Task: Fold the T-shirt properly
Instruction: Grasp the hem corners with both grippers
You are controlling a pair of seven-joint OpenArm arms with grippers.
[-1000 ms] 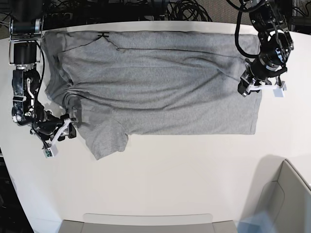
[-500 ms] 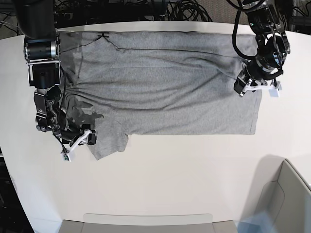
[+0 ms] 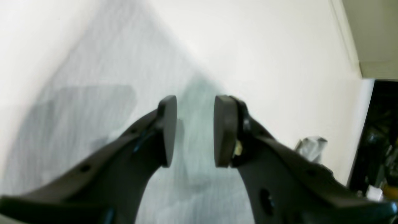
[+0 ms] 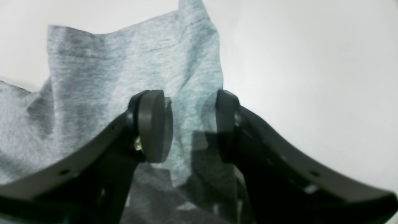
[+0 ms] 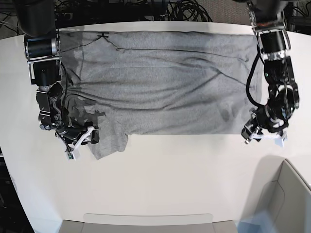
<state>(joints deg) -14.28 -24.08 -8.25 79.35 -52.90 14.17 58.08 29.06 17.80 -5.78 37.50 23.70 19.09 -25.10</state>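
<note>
The heather-grey T-shirt lies spread flat on the white table, collar to the left and hem to the right, plain side up. My right gripper sits at the lower sleeve. In the right wrist view it is open, its fingers astride the sleeve cloth near its edge. My left gripper hangs at the shirt's lower right hem corner. Seen from the left wrist, this gripper is open above blurred grey cloth, with nothing pinched.
A grey bin stands at the front right corner and a grey tray edge along the front. Black cables pile up behind the table's far edge.
My left arm has swung down from the middle of the shirt's right edge to its lower right corner. The right gripper has slid further onto the sleeve.
</note>
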